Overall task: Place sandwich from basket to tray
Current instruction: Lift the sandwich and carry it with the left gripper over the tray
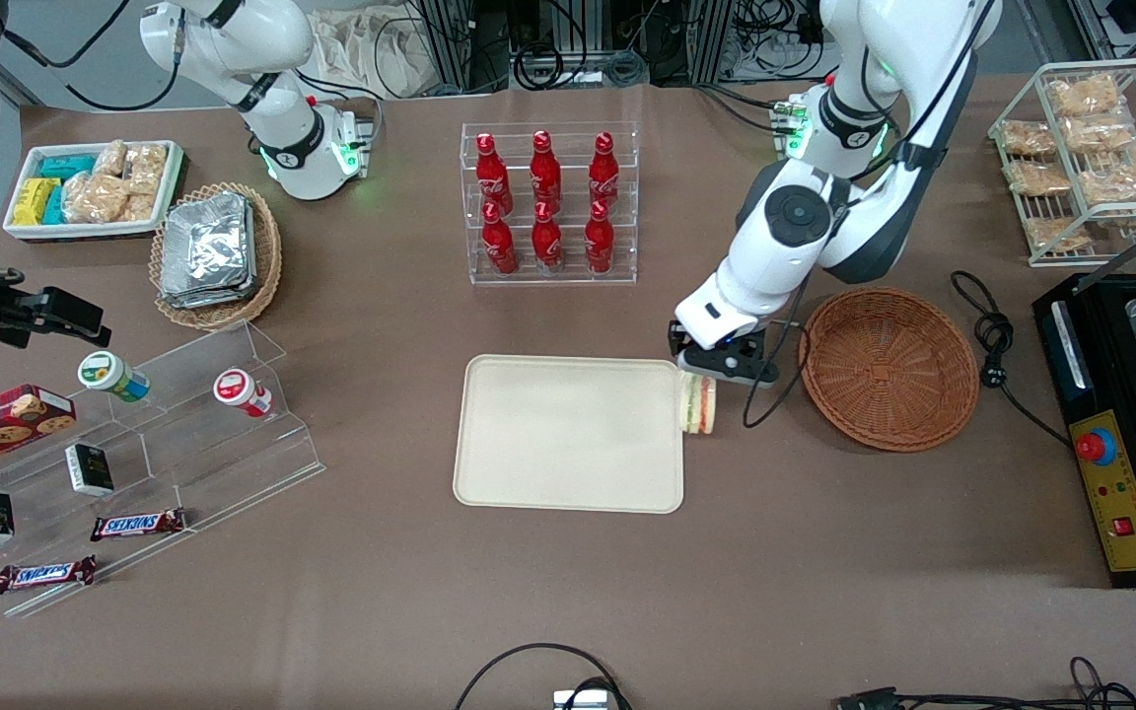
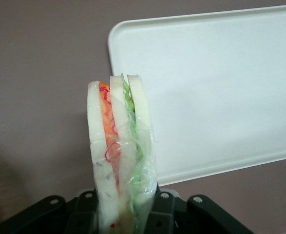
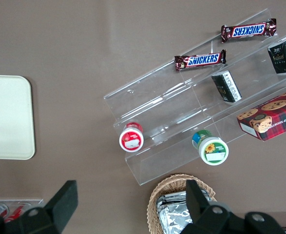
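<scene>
Gripping sandwich (image 2: 121, 146), claw (image 1: 704, 380) beside tray (image 1: 568, 434)

Bare tray (image 1: 568, 434) just beside the sandwich-holding tool (image 1: 701, 390).

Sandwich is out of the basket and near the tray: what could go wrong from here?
The gripper holds the sandwich right at the tray edge, not over its middle; released here, it may land on the rim or table. It is gripped at one end only, and the wrap looks loose, so it could slip or tilt.
</scene>
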`<move>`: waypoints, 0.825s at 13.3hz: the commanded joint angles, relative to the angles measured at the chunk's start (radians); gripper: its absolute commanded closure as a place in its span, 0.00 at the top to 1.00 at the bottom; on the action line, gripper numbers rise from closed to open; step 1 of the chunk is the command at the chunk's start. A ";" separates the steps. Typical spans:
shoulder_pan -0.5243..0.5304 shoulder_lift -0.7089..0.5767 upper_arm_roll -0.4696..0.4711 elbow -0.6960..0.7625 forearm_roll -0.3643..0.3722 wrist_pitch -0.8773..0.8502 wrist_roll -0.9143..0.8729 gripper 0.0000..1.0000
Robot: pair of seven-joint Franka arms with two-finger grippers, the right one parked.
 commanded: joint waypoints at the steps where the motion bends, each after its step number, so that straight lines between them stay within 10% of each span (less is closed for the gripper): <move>1: -0.042 0.097 0.012 0.111 0.043 -0.028 -0.001 0.35; 11: -0.090 0.329 0.015 0.314 0.056 -0.028 -0.067 0.35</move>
